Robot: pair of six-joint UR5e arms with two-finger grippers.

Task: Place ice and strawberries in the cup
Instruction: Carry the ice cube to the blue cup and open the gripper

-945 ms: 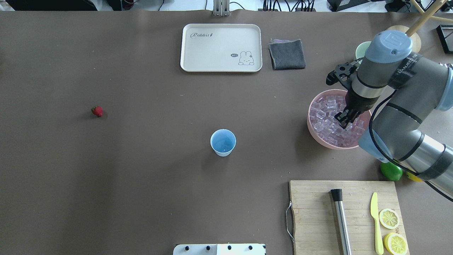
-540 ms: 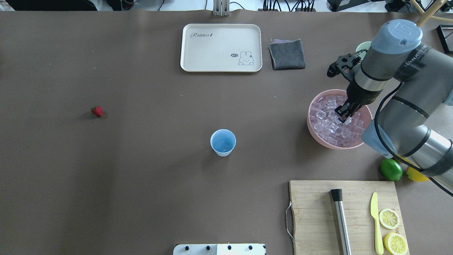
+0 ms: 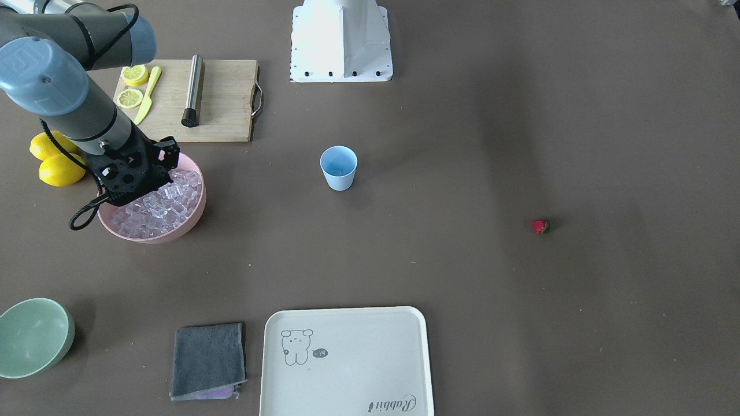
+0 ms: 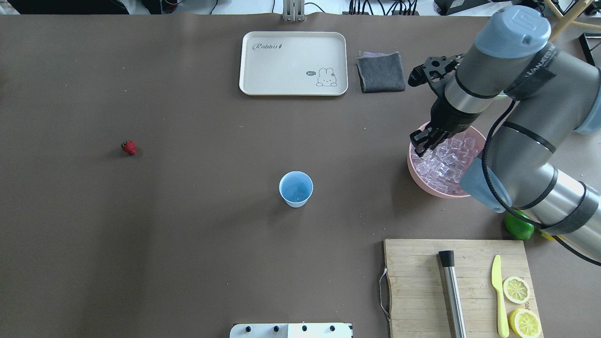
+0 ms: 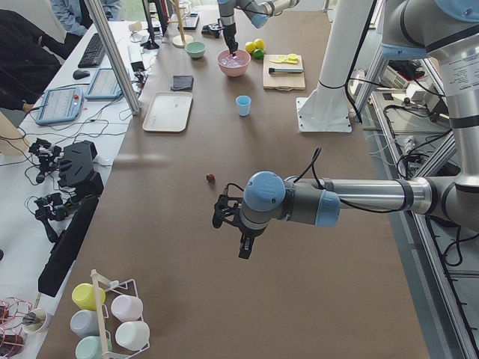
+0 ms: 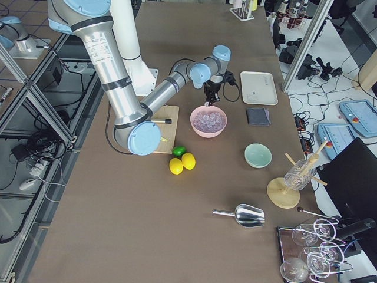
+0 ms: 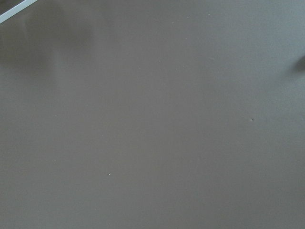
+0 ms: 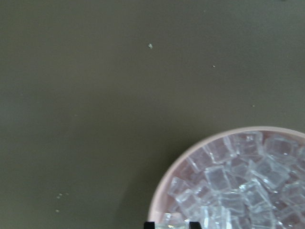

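Observation:
The pale-blue cup (image 4: pixel 296 188) stands upright mid-table, also in the front view (image 3: pixel 338 166). The strawberry (image 4: pixel 128 147) lies alone far to its left. Many clear ice cubes (image 4: pixel 446 162) fill the pink bowl (image 4: pixel 413 173) at the right. My right gripper (image 4: pixel 419 149) hangs just above the bowl's left rim. Its fingertips (image 8: pixel 150 223) stand close together with an ice cube between them. My left gripper (image 5: pixel 243 243) hovers over bare table near the strawberry (image 5: pixel 210 177). I cannot tell whether it is open or shut, and its wrist view shows only table.
A cream tray (image 4: pixel 293 63) and grey cloth (image 4: pixel 380 71) lie at the far edge. A cutting board (image 4: pixel 418 300) with muddler (image 4: pixel 451 291), knife (image 4: pixel 499 295) and lemon halves (image 4: pixel 516 289) sits front right. A lime (image 4: pixel 519 227), lemons (image 3: pixel 58 169) and green bowl (image 3: pixel 32 335) are nearby.
My right gripper has risen out of the ice and moved left, from the bowl's middle to above its left rim. Cup and strawberry have not moved.

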